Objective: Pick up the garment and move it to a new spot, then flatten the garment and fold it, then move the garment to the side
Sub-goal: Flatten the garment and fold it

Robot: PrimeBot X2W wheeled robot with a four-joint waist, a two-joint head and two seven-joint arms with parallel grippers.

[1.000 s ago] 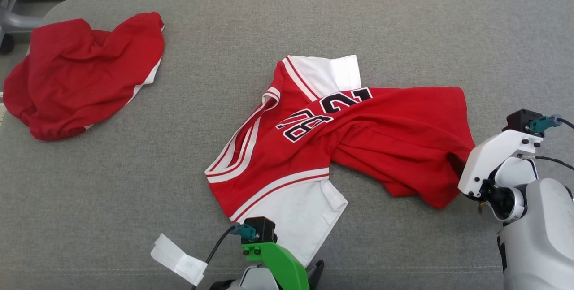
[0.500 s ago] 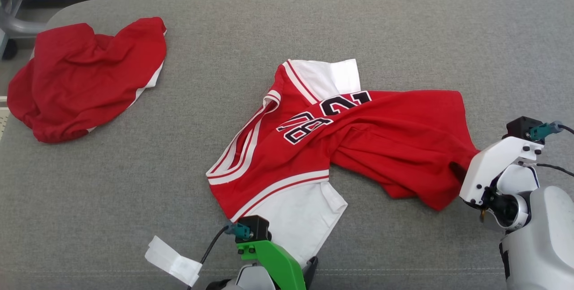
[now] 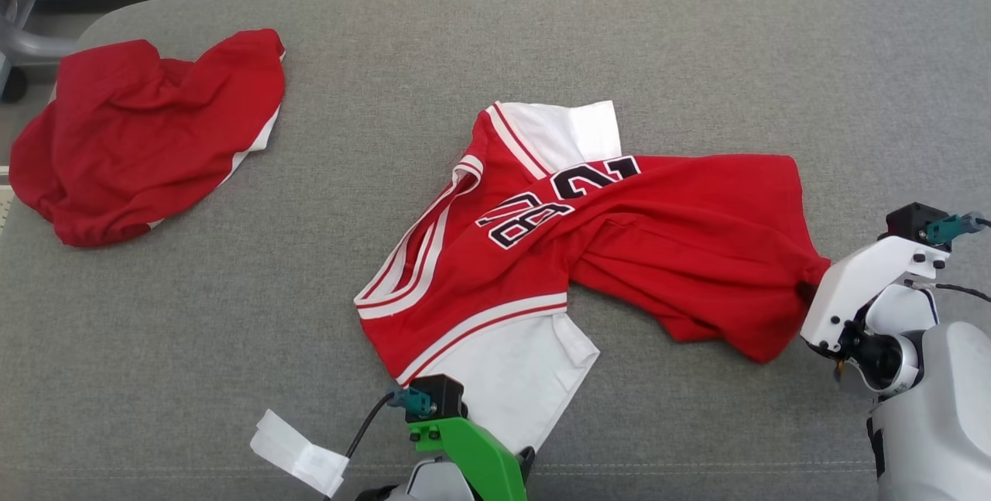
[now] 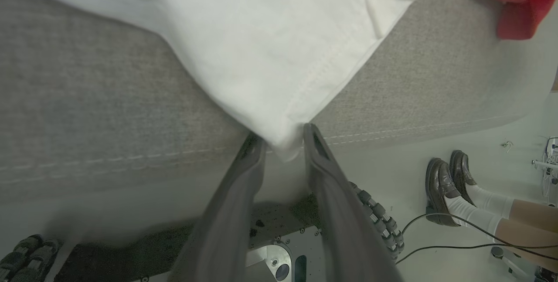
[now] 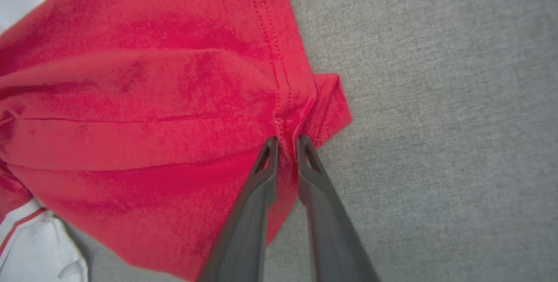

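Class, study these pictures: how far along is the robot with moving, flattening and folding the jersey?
Done: nothing yet; the jersey lies twisted on the grey cushion. In hand: the right gripper has its jaws pinched on the red hem; the left gripper has its jaws flanking a white sleeve corner, grip unclear. Left: lifting, moving, flattening, folding, setting aside.

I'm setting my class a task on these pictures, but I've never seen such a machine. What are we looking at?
This is a two-armed robot; each arm ends in a gripper with two long dark fingers. The wide picture comes from its head camera, looking down at a grey padded surface. The other two come from wrist cameras, looking along the fingers. A red and white numbered jersey lies crumpled in the middle, a second red garment at far left. The right gripper pinches the jersey's red hem. The left gripper straddles its white sleeve corner; whether it grips is unclear.
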